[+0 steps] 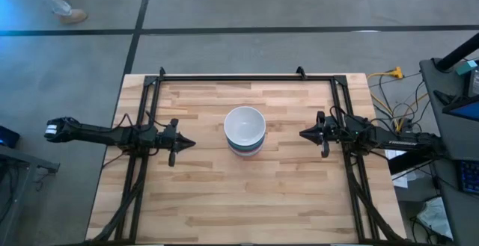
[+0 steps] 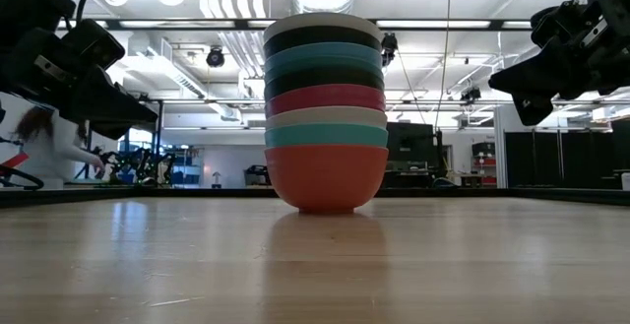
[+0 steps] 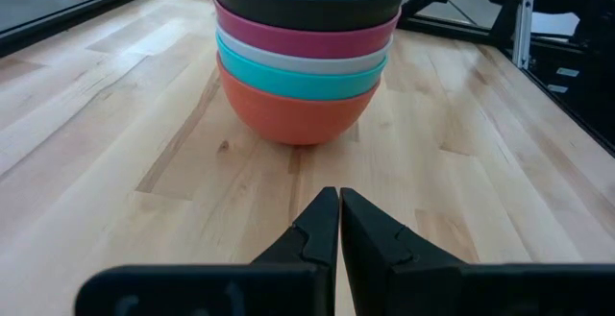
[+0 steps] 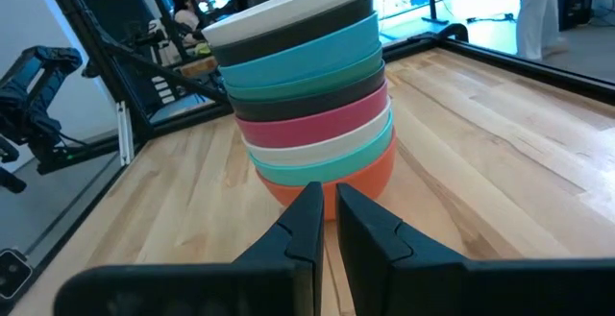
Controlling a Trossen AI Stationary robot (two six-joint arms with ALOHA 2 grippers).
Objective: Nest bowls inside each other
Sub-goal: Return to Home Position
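Observation:
The bowls [image 1: 245, 130] stand nested in a single stack at the middle of the table. The orange bowl [image 2: 326, 176] is at the bottom, resting on the wood by its base. A white bowl [image 1: 245, 125] is on top, with teal, white, magenta, black, green and light blue rims between. My left gripper [image 1: 188, 143] hovers shut to the left of the stack, pointing at it, and shows again as the left gripper [image 3: 339, 193]. My right gripper [image 1: 304, 134] hovers shut to the right of the stack, pointing at it, and the right gripper [image 4: 329, 191] shows close to the orange bowl. Neither touches the stack.
A black metal frame [image 1: 247, 77] runs along the table's far edge and down both sides under the arms. Bare wood [image 1: 247, 201] lies all around the stack. Cables and equipment [image 1: 404, 119] sit off the right edge. A person's shoe [image 1: 73, 16] shows on the floor beyond.

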